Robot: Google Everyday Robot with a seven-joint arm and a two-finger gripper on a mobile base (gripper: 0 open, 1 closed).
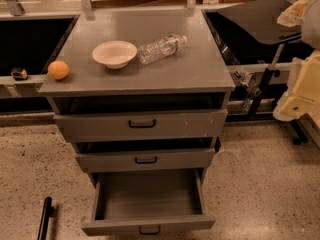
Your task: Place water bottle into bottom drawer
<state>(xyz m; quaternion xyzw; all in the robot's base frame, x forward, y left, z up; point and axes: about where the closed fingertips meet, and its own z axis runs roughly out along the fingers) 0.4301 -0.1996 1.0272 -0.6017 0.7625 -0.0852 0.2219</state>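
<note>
The water bottle (161, 48) lies on its side on the grey cabinet top (190, 69), cap toward the back right, just right of a white bowl (114, 53). The bottom drawer (115, 227) is pulled out toward me and its grey inside shows nothing in it. The middle drawer (145, 160) and the top drawer (142, 124) above it are pushed in. My gripper (299, 89) is the pale part of the arm at the right edge, off to the right of the cabinet, well above its top and well away from the bottle.
An orange (58, 70) sits at the cabinet top's left front corner. A black chair or stand (265, 39) is close on the right. A black bar (45, 218) stands on the speckled floor at lower left. Dark bins flank the cabinet.
</note>
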